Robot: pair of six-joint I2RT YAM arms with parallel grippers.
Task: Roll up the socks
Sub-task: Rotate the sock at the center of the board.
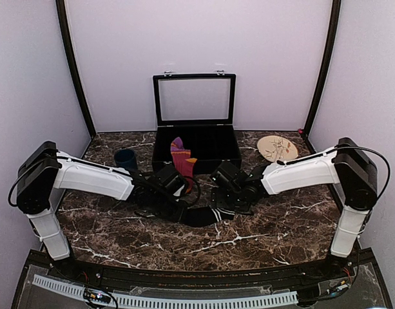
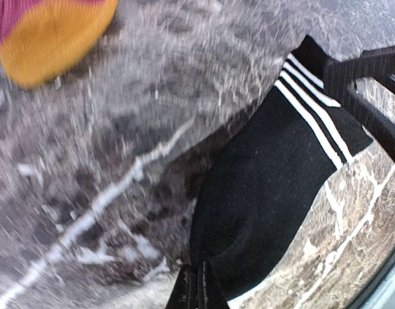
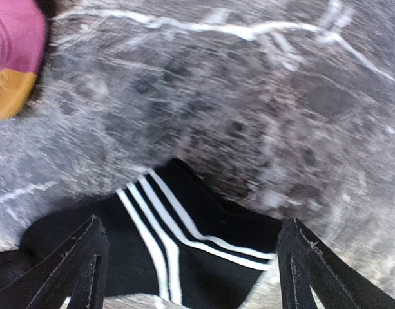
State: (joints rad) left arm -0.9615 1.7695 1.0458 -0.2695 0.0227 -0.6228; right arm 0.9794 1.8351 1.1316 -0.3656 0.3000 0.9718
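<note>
The rolling is, as I judge it, only at its very beginning: no sock is rolled yet. The black sock [image 1: 200, 217] lies flat and open near the middle of the tabletop [image 1: 261, 238], with its white-striped cuff to the right side. The maroon sock [image 1: 181, 158] lies apart from it, toward the far edge, just at the front wall of the open black box [image 1: 196, 145]; I cannot tell if it leans on the wall. So both socks remain to be brought together and rolled. Both arms reach from the near corners inward and meet low over the middle, with the wrists bent down and facing each other across the black sock. The left fingers [image 2: 197, 290] are pressed together with no gap, at the end of the black sock opposite to the cuff, and they seem to pinch its fabric there. The right fingers [image 3: 87, 257] stand wide open, one at each side of the striped cuff, just above it, and they hold nothing.
</note>
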